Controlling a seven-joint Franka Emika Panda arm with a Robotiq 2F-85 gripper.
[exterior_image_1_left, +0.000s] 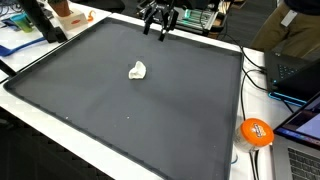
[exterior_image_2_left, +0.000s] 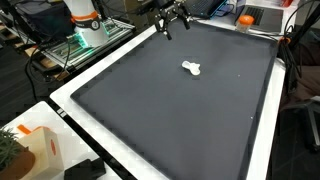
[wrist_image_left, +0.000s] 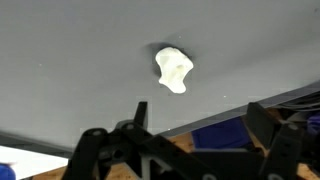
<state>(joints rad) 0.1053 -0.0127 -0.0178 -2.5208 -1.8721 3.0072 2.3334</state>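
Observation:
A small crumpled white object (exterior_image_1_left: 137, 70) lies on the big dark mat (exterior_image_1_left: 100, 100), a little toward its far side; it also shows as the white lump (exterior_image_2_left: 192, 68) and, from the wrist, as the white lump (wrist_image_left: 172, 69). My gripper (exterior_image_1_left: 160, 24) hangs high over the mat's far edge, well away from the lump, also seen as the gripper (exterior_image_2_left: 173, 22). In the wrist view the gripper (wrist_image_left: 195, 120) has its two black fingers spread wide with nothing between them.
The mat lies on a white table (exterior_image_1_left: 215, 170). An orange round object (exterior_image_1_left: 256, 132) sits at one corner beside laptops (exterior_image_1_left: 290, 70) and cables. The robot base (exterior_image_2_left: 85, 22), a green-lit metal stand and a box (exterior_image_2_left: 35, 150) stand around the edges.

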